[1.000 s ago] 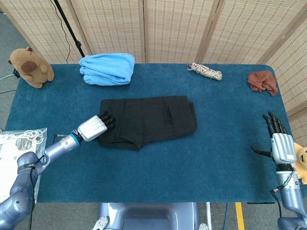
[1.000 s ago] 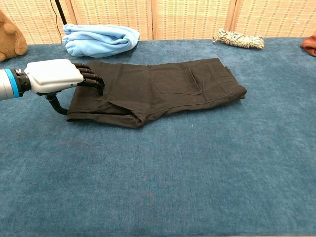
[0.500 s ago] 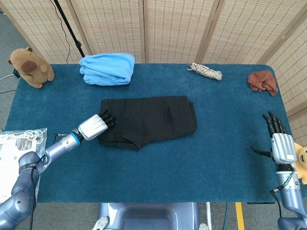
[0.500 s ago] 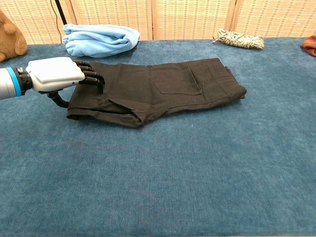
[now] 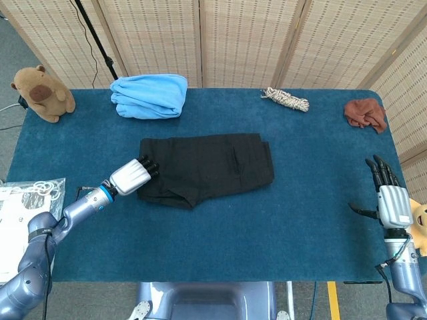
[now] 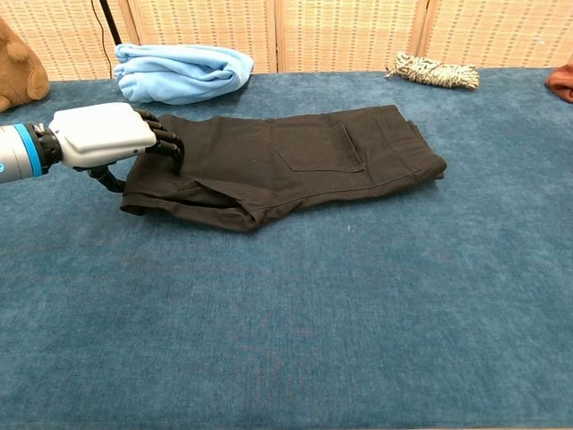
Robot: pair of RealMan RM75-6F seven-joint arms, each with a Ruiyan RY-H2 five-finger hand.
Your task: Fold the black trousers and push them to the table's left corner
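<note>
The black trousers [image 5: 213, 167] [image 6: 295, 161] lie folded in a flat rectangle on the blue table [image 5: 233, 233], a little left of its middle. My left hand [image 5: 130, 178] [image 6: 98, 134] is at their left end. Its dark fingers [image 6: 166, 139] curl down onto the top of the fabric, and its thumb reaches to the edge at table level, so it grips that end. My right hand [image 5: 387, 197] is held level off the table's right edge with its fingers apart and nothing in it. It shows only in the head view.
A light blue folded cloth [image 5: 150, 95] [image 6: 179, 72] lies at the back left, just behind the trousers. A rope bundle [image 5: 285, 99] [image 6: 434, 70] and a brown rag [image 5: 365, 113] sit along the back. A brown plush toy [image 5: 41, 93] occupies the far left corner.
My left hand has stayed at the trousers' left end, and the trousers have not moved. The right hand has not moved.
</note>
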